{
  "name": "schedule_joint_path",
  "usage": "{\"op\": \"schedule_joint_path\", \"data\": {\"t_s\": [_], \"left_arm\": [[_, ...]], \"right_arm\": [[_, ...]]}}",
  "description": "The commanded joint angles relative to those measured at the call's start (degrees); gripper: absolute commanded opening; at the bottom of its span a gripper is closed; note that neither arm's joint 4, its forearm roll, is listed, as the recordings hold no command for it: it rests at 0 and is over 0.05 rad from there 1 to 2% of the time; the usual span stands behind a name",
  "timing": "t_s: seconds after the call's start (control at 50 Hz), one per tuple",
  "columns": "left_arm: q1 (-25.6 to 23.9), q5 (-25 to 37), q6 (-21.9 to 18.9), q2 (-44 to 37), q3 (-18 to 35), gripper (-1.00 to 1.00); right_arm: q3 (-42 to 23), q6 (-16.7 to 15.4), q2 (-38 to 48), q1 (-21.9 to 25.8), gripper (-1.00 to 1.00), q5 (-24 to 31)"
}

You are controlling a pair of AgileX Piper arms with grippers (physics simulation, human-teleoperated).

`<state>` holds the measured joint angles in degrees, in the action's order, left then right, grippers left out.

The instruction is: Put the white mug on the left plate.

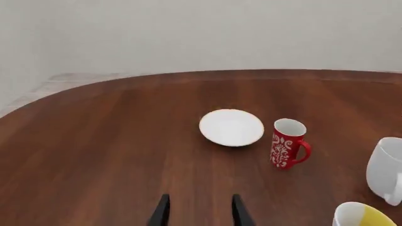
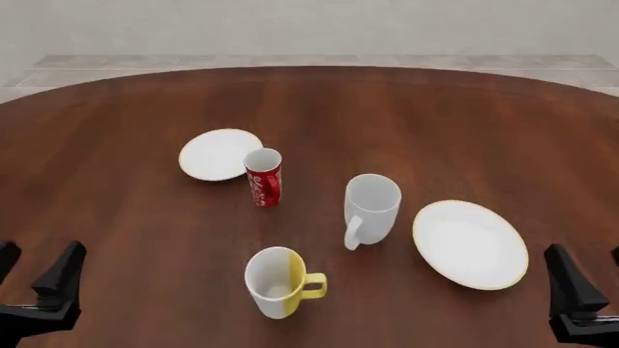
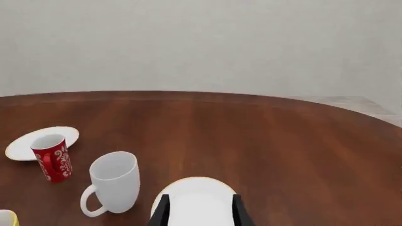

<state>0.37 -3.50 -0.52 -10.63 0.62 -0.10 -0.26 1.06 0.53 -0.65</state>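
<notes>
White mug (image 2: 372, 209) upright mid-table, handle toward the near edge, between red-patterned mug (image 2: 263, 176) and larger plate (image 2: 471, 243); left plate (image 2: 219, 154) well apart, beyond and left. Both grippers, left (image 1: 199, 211) and right (image 3: 199, 211), fingers apart, holding nothing. Best gripped at the rim or handle, lifted clear of the red-patterned mug, lowered level onto plate centre.

The left gripper (image 2: 34, 272) sits low at the near left edge, the right gripper (image 2: 590, 279) at the near right edge; both have their fingers spread apart, holding nothing and touching nothing
</notes>
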Motion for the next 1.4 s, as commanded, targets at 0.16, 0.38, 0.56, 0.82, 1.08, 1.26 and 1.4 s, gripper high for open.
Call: {"op": "schedule_joint_path", "data": {"t_s": [0.16,0.38,0.56,0.82,1.08,1.26,1.4], "left_arm": [[0.1,3.6,0.0,10.6,0.0,1.00],[-0.4,4.0,0.2,10.6,0.5,1.00],[-2.3,5.8,-0.3,6.9,3.5,1.00],[-3.8,6.1,-4.2,-3.4,8.3,1.00],[-8.5,12.7,-7.2,-4.8,17.4,1.00],[-12.7,15.8,-7.1,-9.1,22.7,1.00],[-16.4,17.0,-6.1,-13.8,26.2,1.00]], "right_arm": [[-0.2,1.3,-1.0,-0.5,1.00,0.4],[-0.1,1.4,-1.0,-0.4,1.00,0.2],[0.0,1.4,-1.0,-0.2,1.00,0.1],[0.0,1.2,-0.9,0.3,1.00,0.2],[0.0,1.4,-1.0,0.1,1.00,0.1],[0.0,1.6,-1.0,0.0,1.00,0.0],[0.0,1.9,-1.0,-0.1,1.00,-0.1]]}}
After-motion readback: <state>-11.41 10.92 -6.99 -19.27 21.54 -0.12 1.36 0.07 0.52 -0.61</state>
